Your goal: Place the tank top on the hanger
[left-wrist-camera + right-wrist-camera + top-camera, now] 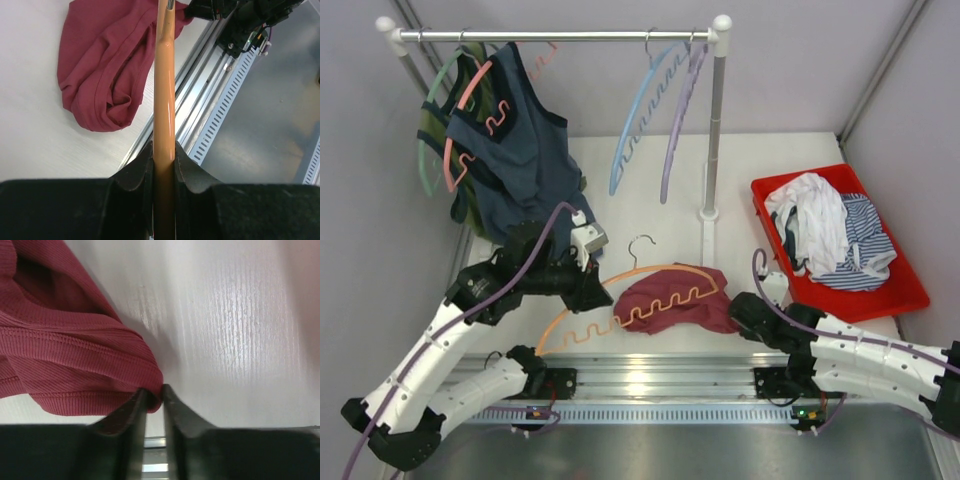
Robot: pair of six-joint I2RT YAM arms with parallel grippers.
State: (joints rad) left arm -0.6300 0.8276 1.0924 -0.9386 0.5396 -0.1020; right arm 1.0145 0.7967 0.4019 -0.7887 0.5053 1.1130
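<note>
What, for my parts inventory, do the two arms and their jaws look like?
The left arm and right arm each have white shells over the long links, with black joints and black bases. A purple cable runs along each. The jaws are matte black, tapering wedges in both wrist views.

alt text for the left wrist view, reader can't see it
The left gripper is shut on the orange hanger, whose bar runs straight up the middle of the picture. Left of it a crumpled maroon tank top lies on the white table, with a metal rail on the right.
</note>
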